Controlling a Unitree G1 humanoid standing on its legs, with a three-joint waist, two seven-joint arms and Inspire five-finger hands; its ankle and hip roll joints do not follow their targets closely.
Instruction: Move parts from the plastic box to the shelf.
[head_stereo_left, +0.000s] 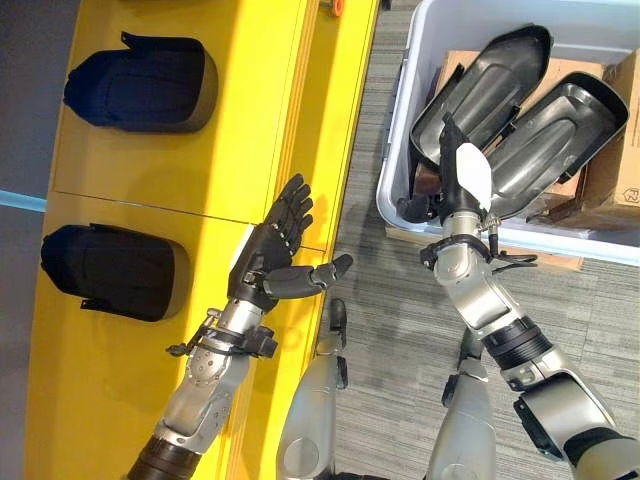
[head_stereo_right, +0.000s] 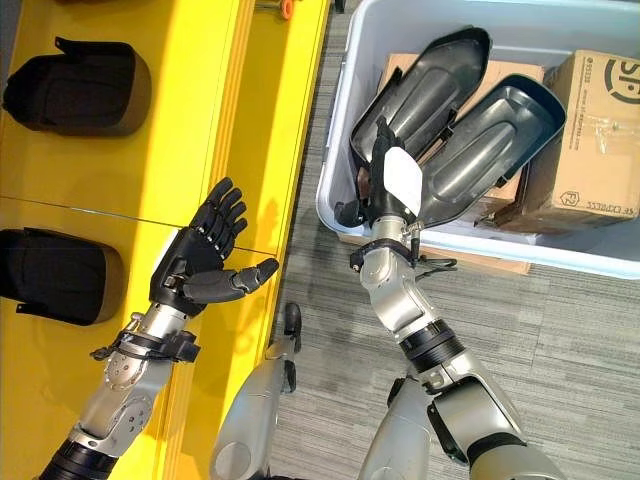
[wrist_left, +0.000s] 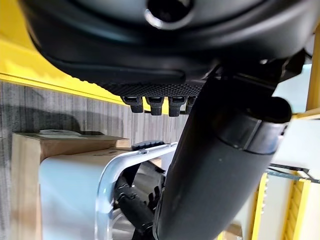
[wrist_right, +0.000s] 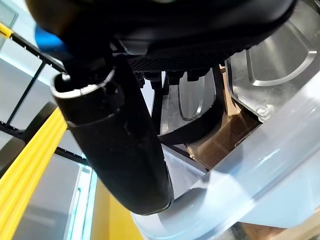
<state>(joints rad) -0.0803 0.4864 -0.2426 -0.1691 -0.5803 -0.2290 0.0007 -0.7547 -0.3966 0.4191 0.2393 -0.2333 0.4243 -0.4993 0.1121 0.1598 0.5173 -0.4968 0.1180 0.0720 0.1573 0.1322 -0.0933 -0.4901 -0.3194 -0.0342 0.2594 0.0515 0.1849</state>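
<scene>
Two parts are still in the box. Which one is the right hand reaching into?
The part nearer the shelf: the right hand is at its lower end, fingers hidden inside. The other part lies beside it, farther from the shelf.

Grey striped carpet floor (head_stereo_left: 400, 300) beneath everything.

I get bright, even light from overhead in both eye views. The yellow shelf (head_stereo_left: 200, 170) is saturated, with soft sheen. Pale glare streaks the dark parts (head_stereo_right: 470, 130) in the box (head_stereo_right: 345, 150). In my wrist views the thumbs loom blurred and near-black, and the box rim (wrist_right: 260, 165) shines hazily.
</scene>
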